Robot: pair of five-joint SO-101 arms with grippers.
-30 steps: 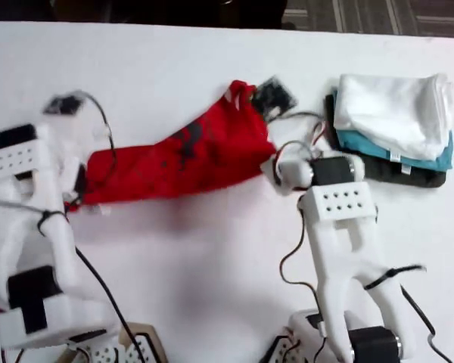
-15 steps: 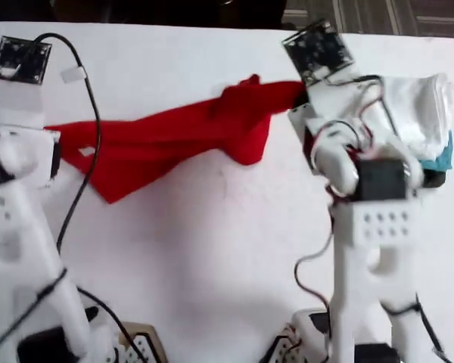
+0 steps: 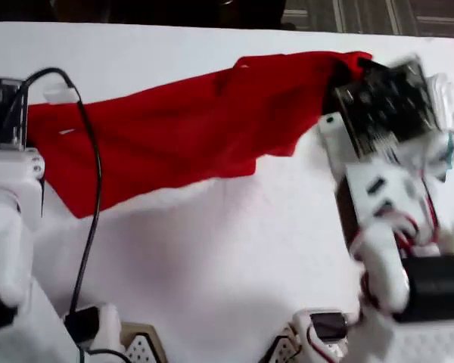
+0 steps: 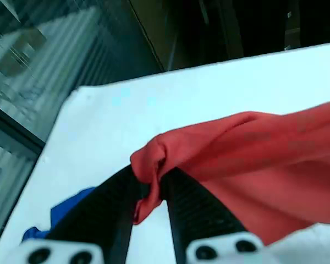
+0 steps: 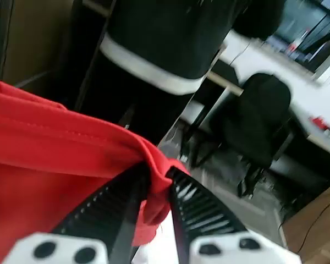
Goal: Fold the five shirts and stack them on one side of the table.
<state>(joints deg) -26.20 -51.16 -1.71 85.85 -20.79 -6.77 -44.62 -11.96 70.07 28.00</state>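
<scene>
Red shirt: the red shirt [image 3: 174, 132] hangs stretched sideways between the two tools, held up over the far half of the tabletop [image 3: 212, 265]; its lower edge sags at the left end and throws a soft shadow on the white surface below.
Left tool: the left tool [image 4: 151, 184] is clamped on a bunched corner of the shirt; the cloth is squeezed between its two black fingers [image 4: 192, 203] and a short tail hangs down between them.
Right tool: the right tool [image 5: 154, 190] is clamped on the opposite bunched corner; a hemmed edge runs away from the pinch.
Arms: the left arm [image 3: 11, 189] stands at the shirt's left end, the right arm [image 3: 393, 219] at its right end; a black cable [image 3: 97, 189] loops across the left arm.
Surroundings: a blue cloth [image 4: 55, 214] lies on the tabletop, partly behind the left tool; a dark chair [image 5: 258, 126] stands in the room beyond the right tool.
</scene>
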